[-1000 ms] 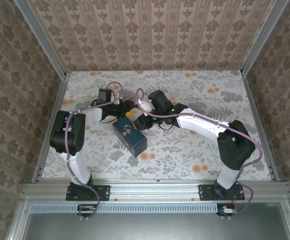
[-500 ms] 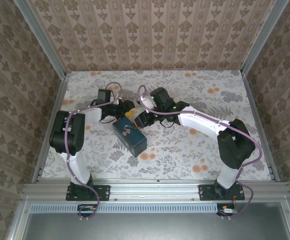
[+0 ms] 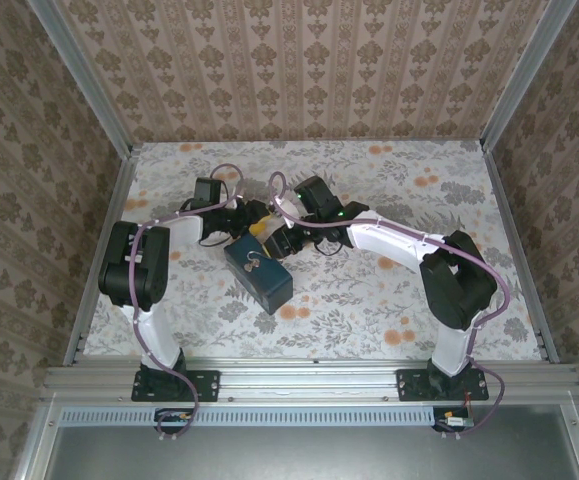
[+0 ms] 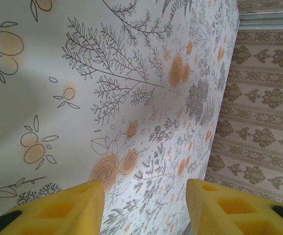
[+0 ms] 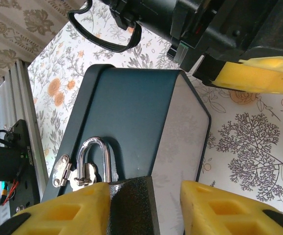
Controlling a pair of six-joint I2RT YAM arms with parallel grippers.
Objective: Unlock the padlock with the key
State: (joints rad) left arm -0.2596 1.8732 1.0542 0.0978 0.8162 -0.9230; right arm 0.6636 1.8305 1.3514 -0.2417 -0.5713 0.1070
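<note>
Left arm (image 3: 134,262) and right arm (image 3: 399,242) reach inward to the box (image 3: 261,276). At its far end, left gripper (image 4: 146,205) about half open, right gripper (image 5: 141,208) also parted.

Surface (image 3: 369,300): box (image 3: 258,272) left of centre, lying at a slant, between the two arms.
Left gripper (image 3: 252,225): just behind the box's far end, over bare surface.
Right gripper (image 3: 281,240): at the same far end, right of the left gripper.
Hasp (image 5: 63,169): on the box's top face.
Padlock (image 5: 126,205): hooked through the hasp and resting on the box, between the right gripper's fingers (image 5: 58,213), just beside one and apart from the other.
</note>
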